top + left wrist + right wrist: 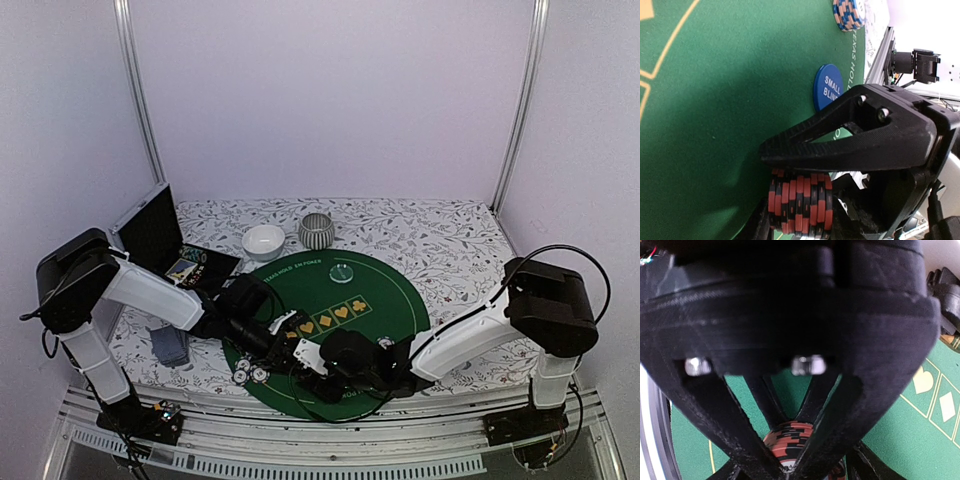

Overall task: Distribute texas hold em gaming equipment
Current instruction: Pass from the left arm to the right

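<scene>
In the left wrist view my left gripper (771, 192) is shut on a stack of red-black striped poker chips (800, 202), held on its side just above the green mat. A blue "small blind" disc (827, 87) and an orange-blue chip stack (847, 12) lie beyond it. In the right wrist view my right gripper (789, 471) has its tips still open and closing around the same red-black stack (790, 437). From above, both grippers, left (303, 357) and right (337, 366), meet at the mat's near edge. Grey-blue cards (170, 345) lie to the left. A pale green disc (342, 271) lies on the mat.
The round green mat (400, 300) covers the table's middle. A white bowl (263, 241) and a striped grey bowl (316, 231) stand behind it. An open black case (150, 232) is at the far left. Pale chip stacks (248, 368) sit by the mat's near-left edge.
</scene>
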`<state>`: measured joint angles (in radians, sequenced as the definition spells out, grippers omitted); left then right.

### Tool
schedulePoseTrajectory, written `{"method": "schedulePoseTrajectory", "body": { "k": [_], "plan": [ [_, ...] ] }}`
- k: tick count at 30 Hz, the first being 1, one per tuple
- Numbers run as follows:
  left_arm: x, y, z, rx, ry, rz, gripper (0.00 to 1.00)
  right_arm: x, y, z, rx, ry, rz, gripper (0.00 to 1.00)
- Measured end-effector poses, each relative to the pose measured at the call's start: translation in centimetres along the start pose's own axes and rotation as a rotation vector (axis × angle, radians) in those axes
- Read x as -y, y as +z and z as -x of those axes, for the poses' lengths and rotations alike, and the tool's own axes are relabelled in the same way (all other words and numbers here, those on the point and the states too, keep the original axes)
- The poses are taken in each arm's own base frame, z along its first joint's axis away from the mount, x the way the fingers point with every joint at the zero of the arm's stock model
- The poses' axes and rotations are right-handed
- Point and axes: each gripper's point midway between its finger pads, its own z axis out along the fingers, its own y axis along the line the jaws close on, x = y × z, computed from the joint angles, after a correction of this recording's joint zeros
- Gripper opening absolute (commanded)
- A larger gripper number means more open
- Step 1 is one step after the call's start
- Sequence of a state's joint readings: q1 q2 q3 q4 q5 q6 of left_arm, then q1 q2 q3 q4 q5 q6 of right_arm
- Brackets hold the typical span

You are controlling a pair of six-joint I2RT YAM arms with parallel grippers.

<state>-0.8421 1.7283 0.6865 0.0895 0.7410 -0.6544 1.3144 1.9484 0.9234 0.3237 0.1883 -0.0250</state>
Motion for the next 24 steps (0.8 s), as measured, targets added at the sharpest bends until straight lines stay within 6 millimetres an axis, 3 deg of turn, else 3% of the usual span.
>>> {"method": "schedulePoseTrajectory", "body": {
  "k": [7, 13, 19, 24],
  "plan": [
    [-0.05, -0.01, -0.02, -0.001, -0.001, -0.003, 0.05, -0.07, 0.23, 0.16, 0.004, -0.010, 0.013, 0.39],
    [-0.11, -0.01, -0.01, -0.002, 0.005, -0.009, 0.08, -0.07, 0.27, 0.23, 0.003, -0.012, 0.013, 0.29],
    [-0.20, -0.06, -0.01, -0.002, 0.007, -0.010, 0.31, -0.04, 0.29, 0.23, -0.013, -0.014, 0.010, 0.25],
    [-0.38, -0.12, 0.07, 0.000, 0.008, 0.004, 0.39, 0.02, 0.31, 0.15, -0.045, -0.011, 0.006, 0.24]
  ]
}}
